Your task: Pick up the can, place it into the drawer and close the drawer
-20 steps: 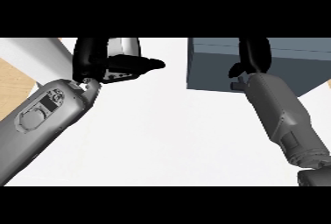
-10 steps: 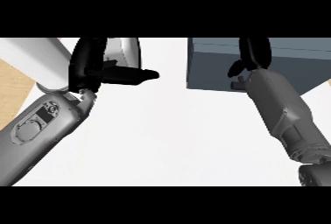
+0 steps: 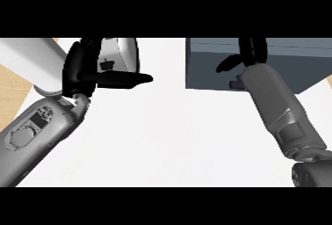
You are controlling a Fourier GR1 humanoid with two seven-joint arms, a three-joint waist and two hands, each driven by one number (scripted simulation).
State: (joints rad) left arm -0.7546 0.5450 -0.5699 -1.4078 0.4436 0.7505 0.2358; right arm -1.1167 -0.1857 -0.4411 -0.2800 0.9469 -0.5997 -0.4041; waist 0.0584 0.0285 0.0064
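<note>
White worktop [image 3: 168, 145] fills most of the head view, with a strip of wood-toned floor at the far left. The can [image 3: 120, 55], silvery grey, sits at the upper left, behind the left robot hand [image 3: 88, 72], whose black thumb juts out to the right beneath it. Over the last second this robot hand has turned and drawn slightly left and down while the can stayed in place, and its forearm has swung lower; the can is not yet lifted or moving toward the drawer. The drawer [image 3: 214, 61], a dark blue-grey box, lies at the upper right, well apart from the can. The right robot hand [image 3: 250, 50] rests at the drawer's top edge and has barely moved; whether its fingers are open or closed cannot be told. By the look of it, pickup is still to be done, before the carry across to the drawer.
</note>
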